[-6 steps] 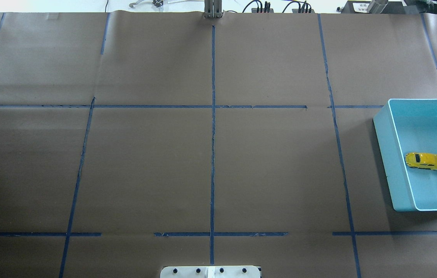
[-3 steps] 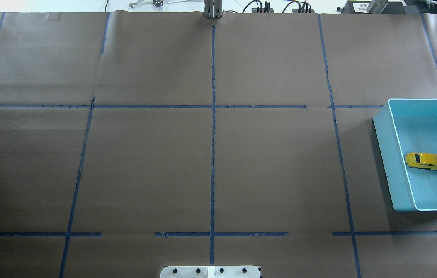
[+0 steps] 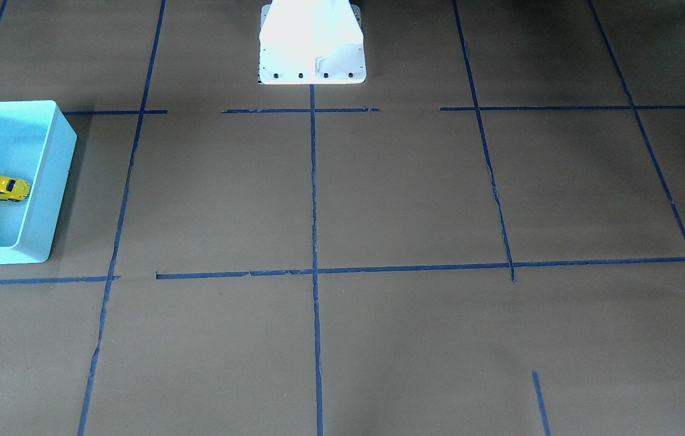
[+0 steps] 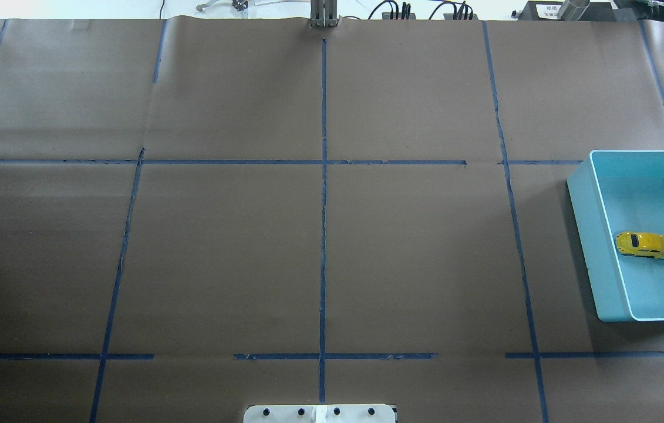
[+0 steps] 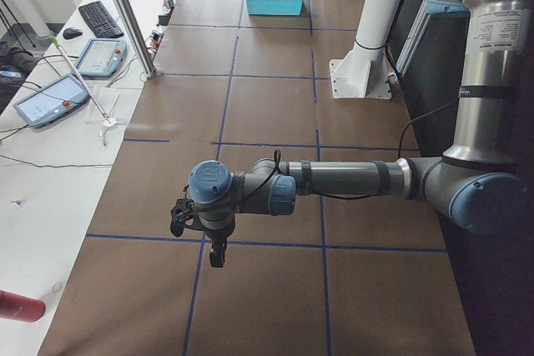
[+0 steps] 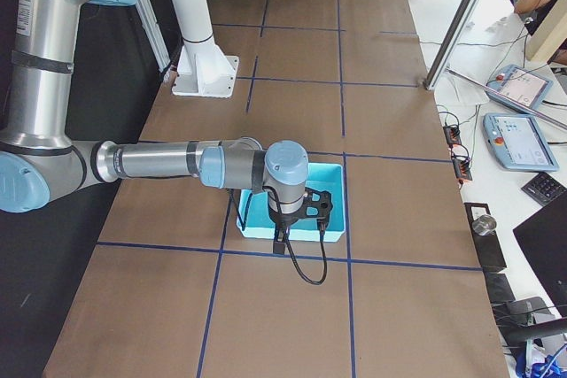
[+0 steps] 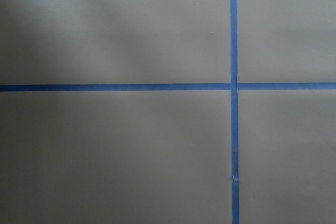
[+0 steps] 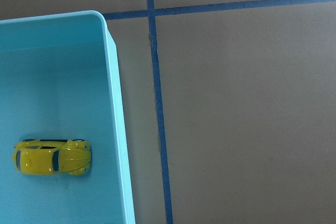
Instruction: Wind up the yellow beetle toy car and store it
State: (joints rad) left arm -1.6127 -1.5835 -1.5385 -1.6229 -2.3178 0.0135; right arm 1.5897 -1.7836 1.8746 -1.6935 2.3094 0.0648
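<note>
Yellow beetle toy car (image 4: 644,245) sits inside the light blue bin (image 4: 595,235), seemingly stored already; whether left and right jaws are spread, I cannot tell.

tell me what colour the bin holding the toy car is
Light blue, leaning turquoise. The bin shows best in the right wrist-mounted view.

left arm (image 5: 342,179): silver-grey tubes, light blue joint caps, thin black cable (image 5: 273,166) looped just behind the claw | left gripper (image 5: 217,254): small, black | right arm (image 6: 159,162): same silver and blue, black cable loop beneath the claw | right gripper (image 6: 280,243): black | pedestal (image 5: 380,6): white column, white plate (image 3: 312,63), four dark screws (image 3: 300,75)
</note>
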